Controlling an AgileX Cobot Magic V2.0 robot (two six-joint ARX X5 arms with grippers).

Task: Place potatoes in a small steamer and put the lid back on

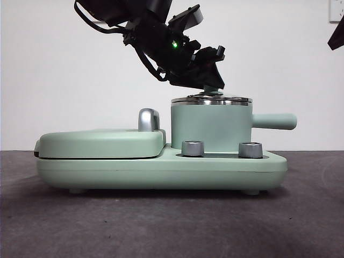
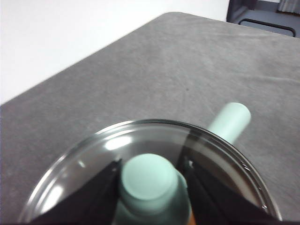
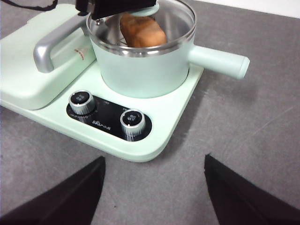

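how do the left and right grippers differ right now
The left gripper sits over the small steamer, jaws closed on the knob of the lid; the right gripper hangs back above the table, holding nothing. The left's jaws are close together around the knob; the right's are spread wide. Both have two black jaws.

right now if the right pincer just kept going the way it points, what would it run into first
Probably the appliance base at its black control panel, near the right-hand dial; the right pincer hangs open over bare table, aimed that way. Depth is unclear, so it might meet the table first.
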